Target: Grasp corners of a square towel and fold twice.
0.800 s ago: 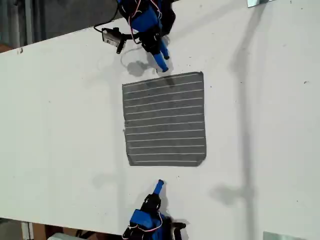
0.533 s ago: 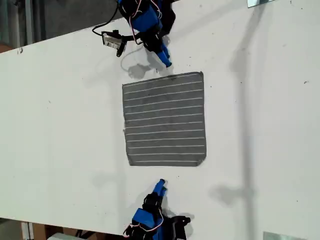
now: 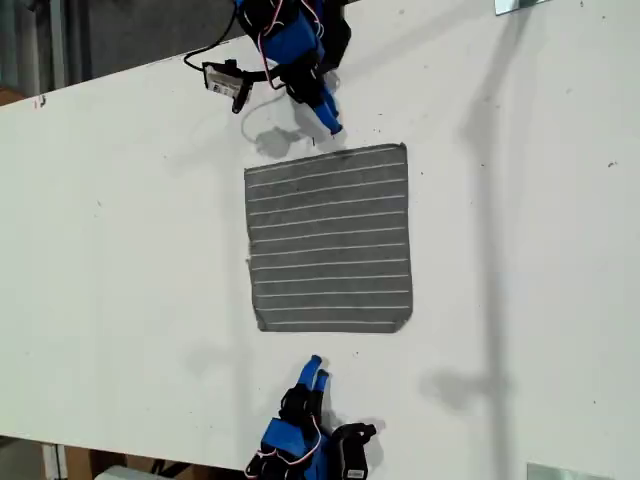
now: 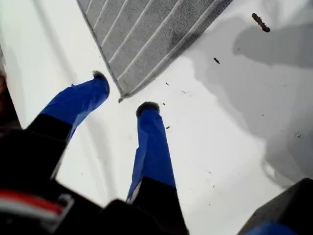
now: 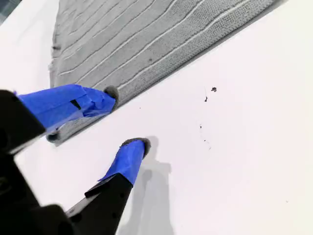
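At the exterior view's lower edge, my second gripper (image 3: 317, 368) stood with jaws parted, holding nothing, just short of the towel (image 3: 328, 240). That striped cloth lay flat and unfolded on the white table (image 3: 520, 250). Beyond its far edge my first gripper (image 3: 330, 125) hung open, one corner (image 4: 121, 94) before its fingertips.
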Controlling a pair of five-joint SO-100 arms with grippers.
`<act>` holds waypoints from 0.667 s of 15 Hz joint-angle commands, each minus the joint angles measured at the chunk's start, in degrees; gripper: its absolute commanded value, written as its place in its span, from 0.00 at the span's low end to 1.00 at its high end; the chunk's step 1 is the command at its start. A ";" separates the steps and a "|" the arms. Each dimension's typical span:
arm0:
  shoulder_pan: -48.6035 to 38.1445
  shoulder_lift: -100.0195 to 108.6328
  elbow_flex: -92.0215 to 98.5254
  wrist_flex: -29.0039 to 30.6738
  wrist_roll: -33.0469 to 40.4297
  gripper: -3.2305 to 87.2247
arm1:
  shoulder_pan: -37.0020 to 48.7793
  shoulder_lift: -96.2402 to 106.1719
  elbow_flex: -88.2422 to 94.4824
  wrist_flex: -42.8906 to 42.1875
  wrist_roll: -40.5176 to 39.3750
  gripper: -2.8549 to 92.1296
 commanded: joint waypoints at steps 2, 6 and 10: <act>-0.18 -0.09 0.18 -0.35 -0.88 0.22 | 0.18 -0.35 -2.72 0.97 -0.70 0.22; -0.09 -0.88 0.18 -0.26 -1.05 0.20 | 0.53 -0.35 -2.72 0.97 -0.70 0.21; 0.79 -2.02 0.18 -0.09 -4.13 0.23 | 0.00 -0.35 -2.90 0.79 -0.88 0.22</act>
